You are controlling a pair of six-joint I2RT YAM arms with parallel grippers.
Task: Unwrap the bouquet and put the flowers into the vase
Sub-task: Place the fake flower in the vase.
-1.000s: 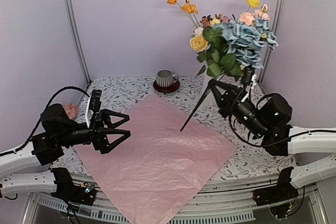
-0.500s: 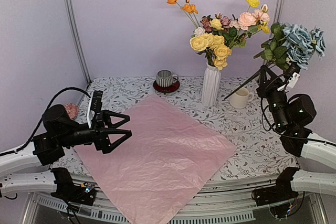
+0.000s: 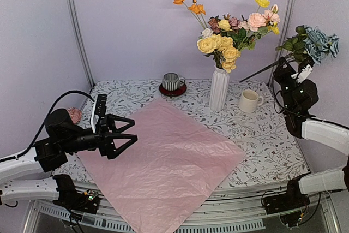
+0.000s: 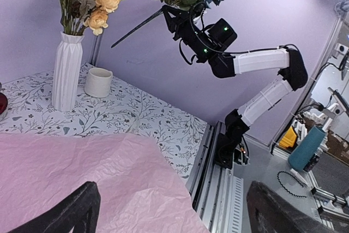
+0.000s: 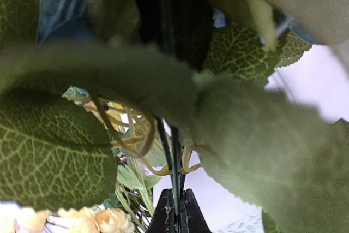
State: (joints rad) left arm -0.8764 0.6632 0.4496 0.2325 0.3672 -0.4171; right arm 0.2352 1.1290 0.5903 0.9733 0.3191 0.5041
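**Right arm.** My right fingers (image 5: 167, 220), raised at the right side of the tabletop (image 3: 262, 135), are pressed shut on the thin green stem of a blue hydrangea (image 3: 322, 42), which is held in the air well apart from the vase (image 3: 219, 88).

**Left arm.** My left fingers (image 3: 122, 144) are spread wide and hold nothing, over the left edge of the flat pink paper (image 3: 163, 156).

**Vase.** It stands upright behind the paper with roses and poppies (image 3: 223, 45) in it. A cream mug (image 3: 248, 101) is just to its right.
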